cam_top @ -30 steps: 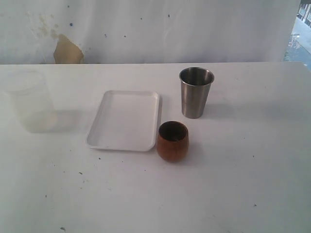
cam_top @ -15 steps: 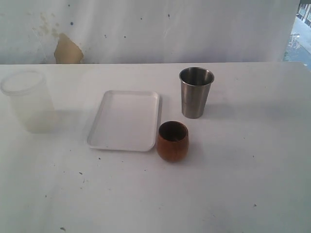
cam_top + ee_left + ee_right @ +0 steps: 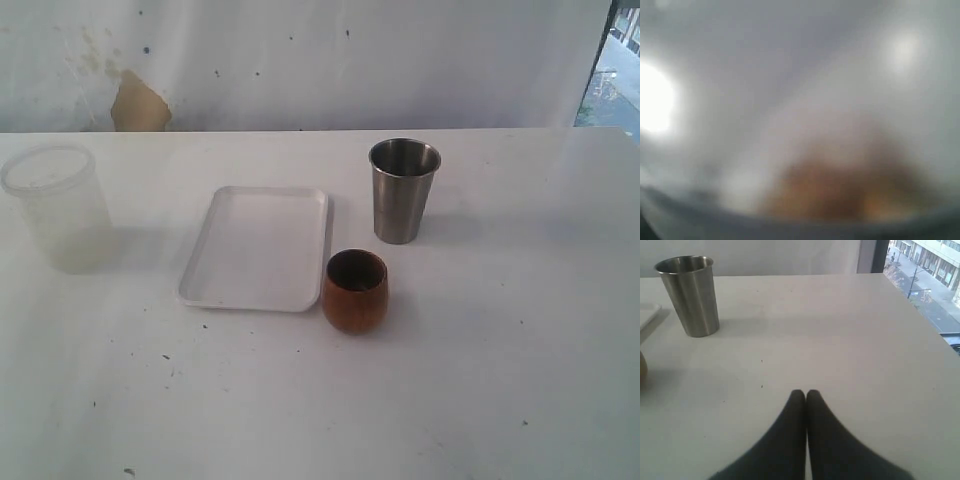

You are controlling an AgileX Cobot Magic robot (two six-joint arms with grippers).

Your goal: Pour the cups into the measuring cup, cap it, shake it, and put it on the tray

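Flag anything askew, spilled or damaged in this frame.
Nothing is spilled or tipped: the steel tumbler, wooden cup and frosted cup stand upright near the tray. Two oddities: the left wrist view is a total blur, and the wall has a brown patch that looks peeled.

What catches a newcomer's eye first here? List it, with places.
The dark brown wooden cup stands out most against the white table, at the near right corner of the white tray. Behind it stands the shiny steel tumbler, and far left a frosted translucent cup. The right end effector is shut, at the table's right side.
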